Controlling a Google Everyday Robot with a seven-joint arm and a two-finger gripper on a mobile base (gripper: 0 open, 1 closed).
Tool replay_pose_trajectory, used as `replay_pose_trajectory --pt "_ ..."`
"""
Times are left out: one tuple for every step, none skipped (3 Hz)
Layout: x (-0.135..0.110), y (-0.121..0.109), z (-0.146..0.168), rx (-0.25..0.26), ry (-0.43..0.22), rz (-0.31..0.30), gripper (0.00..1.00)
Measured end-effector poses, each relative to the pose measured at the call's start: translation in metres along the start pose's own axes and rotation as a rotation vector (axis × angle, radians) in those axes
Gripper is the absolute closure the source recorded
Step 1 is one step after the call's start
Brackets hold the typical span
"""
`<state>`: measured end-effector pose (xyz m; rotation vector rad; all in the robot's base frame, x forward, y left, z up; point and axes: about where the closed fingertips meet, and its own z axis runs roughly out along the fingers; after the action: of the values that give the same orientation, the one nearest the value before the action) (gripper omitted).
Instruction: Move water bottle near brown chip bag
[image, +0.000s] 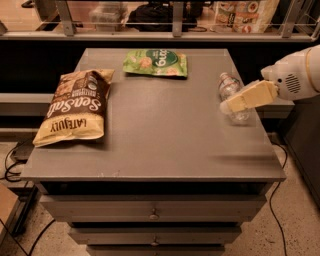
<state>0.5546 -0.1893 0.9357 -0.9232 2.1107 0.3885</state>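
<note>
- Your gripper (231, 104) reaches in from the right, low over the table's (170, 135) right side and across the water bottle (228, 86); you cannot tell whether it is open or closed.
- The bottle seems to lie on its side near the right edge, cap pointing away.
- Centre on its body before closing: crinkled plastic probably gives and may roll.
- Keep any nudge inward, away from the right edge.
- The brown chip bag (75, 107) lies well apart at the left side, with bare tabletop between.
- The green snack bag (156, 62) sits at the back, so carry leftward along the middle.
</note>
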Motion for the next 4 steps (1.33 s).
replay_pose_trajectory --pt "0.010 -0.023 0.023 0.047 -0.015 0.094 0.00" --pt "0.025 -0.036 0.053 0.069 0.007 0.177 0.03" --pt "0.035 -0.040 0.069 0.072 0.030 0.215 0.26" --pt "0.047 -0.039 0.079 0.069 0.062 0.246 0.49"
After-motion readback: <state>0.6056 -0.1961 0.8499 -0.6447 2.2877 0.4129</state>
